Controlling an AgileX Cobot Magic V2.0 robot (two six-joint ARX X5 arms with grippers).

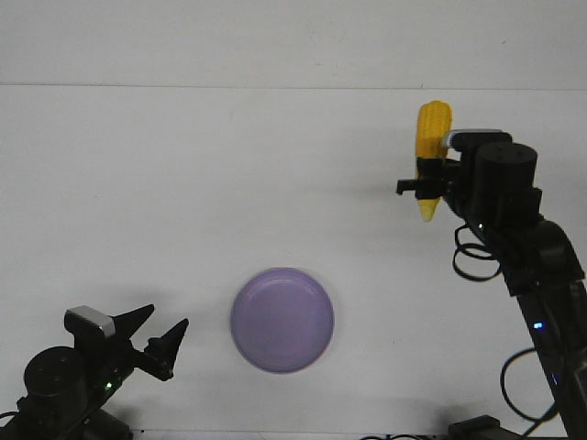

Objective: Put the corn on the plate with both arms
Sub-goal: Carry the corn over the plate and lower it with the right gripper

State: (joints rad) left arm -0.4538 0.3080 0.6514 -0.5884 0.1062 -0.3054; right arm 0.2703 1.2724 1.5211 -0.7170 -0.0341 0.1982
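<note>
At the far right of the white table (183,183), the right gripper (424,186) is clamped on the corn (433,133) — cob upright, lifted clear of the surface, its middle hidden behind the fingers, the pale tip pointing down. The plate (282,320) lies well apart, near centre front, bare. The left gripper (160,330) sits low beside the plate, jaws spread, holding nothing — its arm cut off by the frame edge.
</note>
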